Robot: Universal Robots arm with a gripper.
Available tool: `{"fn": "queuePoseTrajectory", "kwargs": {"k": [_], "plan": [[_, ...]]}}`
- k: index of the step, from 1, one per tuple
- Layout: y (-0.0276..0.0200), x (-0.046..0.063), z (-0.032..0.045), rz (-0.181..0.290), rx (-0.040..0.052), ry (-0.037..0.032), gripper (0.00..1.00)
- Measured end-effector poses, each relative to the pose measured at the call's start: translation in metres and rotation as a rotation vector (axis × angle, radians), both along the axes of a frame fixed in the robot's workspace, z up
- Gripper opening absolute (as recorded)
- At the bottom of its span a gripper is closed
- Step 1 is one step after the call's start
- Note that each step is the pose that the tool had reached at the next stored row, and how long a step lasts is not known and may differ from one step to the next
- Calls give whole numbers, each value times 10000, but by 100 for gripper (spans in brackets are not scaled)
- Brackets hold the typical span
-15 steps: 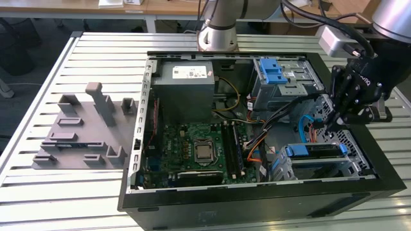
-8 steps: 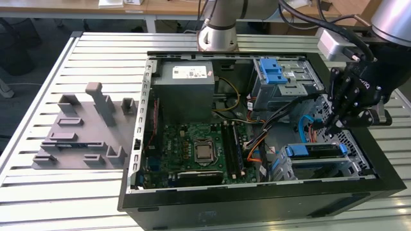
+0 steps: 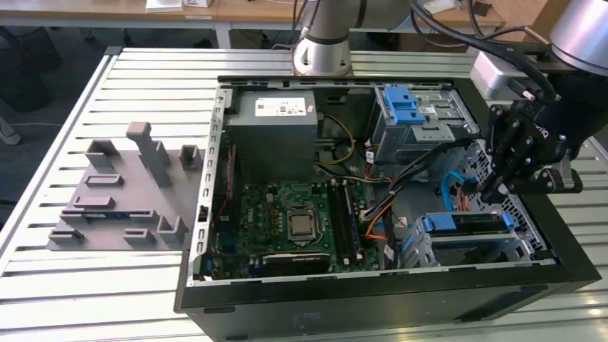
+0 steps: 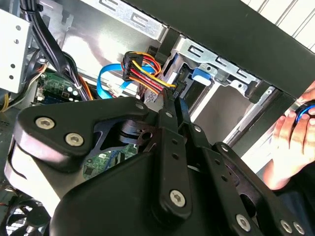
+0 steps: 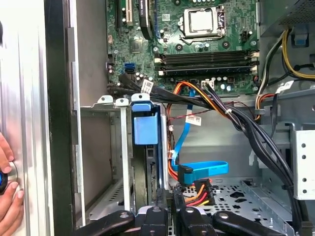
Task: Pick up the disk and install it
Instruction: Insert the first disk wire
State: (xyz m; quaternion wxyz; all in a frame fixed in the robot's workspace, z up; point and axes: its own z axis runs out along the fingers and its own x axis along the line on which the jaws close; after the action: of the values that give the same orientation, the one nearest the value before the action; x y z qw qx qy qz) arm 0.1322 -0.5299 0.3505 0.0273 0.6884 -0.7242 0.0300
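Note:
The disk [image 3: 463,222] sits edge-up in the lower drive cage [image 3: 517,249] of the open computer case, its blue bracket [image 5: 146,125] uppermost. In the second wrist view the bracket's blue tab [image 4: 201,73] pokes out of the cage. My black gripper [image 3: 492,189] hangs just beside the cage, over a bundle of red, yellow and orange power wires [image 4: 142,73]. Its fingers are nearly shut, with something held between them. The fingertips [image 5: 162,212] grip the black connector at the end of those wires. A blue data cable [image 5: 204,169] lies close by.
The case lies open on a slatted metal table [image 3: 142,78], showing the motherboard [image 3: 285,221], a grey power supply box [image 3: 275,132] and an upper cage with a blue bracket [image 3: 404,107]. A grey slotted tray [image 3: 124,199] lies left. A person's hand [image 4: 290,142] rests outside the case.

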Motion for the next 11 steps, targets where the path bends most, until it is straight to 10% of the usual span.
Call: {"fn": "queuePoseTrajectory", "kwargs": {"k": [11], "plan": [[-32,-49,-18,286,44,-129,16]]}}
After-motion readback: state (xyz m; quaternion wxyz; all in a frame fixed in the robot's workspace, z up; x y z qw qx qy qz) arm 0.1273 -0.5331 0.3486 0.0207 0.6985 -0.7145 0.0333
